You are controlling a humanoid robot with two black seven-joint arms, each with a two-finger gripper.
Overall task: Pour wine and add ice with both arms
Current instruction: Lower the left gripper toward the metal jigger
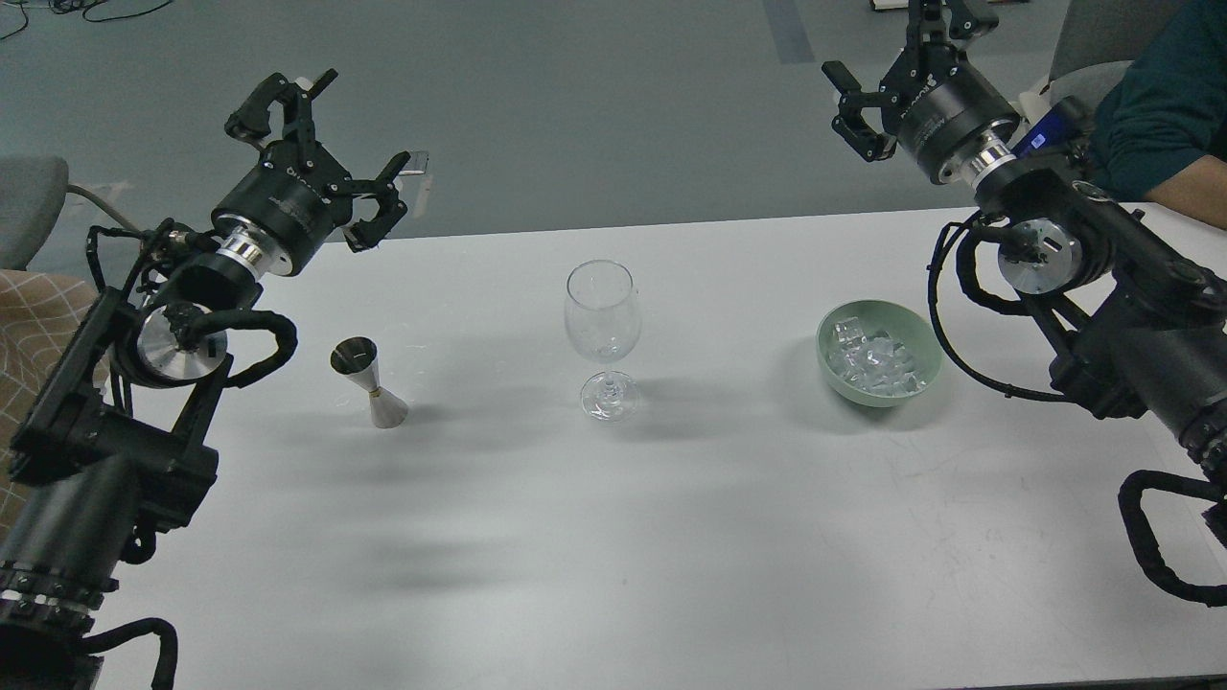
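Note:
A clear stemmed wine glass [602,331] stands upright at the table's middle. A steel hourglass-shaped jigger [369,381] stands to its left; any wine in it is not visible. A pale green bowl [925,335] to the right holds several clear ice cubes [874,364]. My left gripper [316,144] is open and empty, raised over the table's far left edge, up and left of the jigger. My right gripper [901,67] is open and empty, raised beyond the far right edge, well above the bowl.
The white table [671,537] spreads towards me. A person in a dark teal sleeve [1165,105] sits at the far right corner. A grey chair [29,206] and a checked cloth [38,326] are at the left edge.

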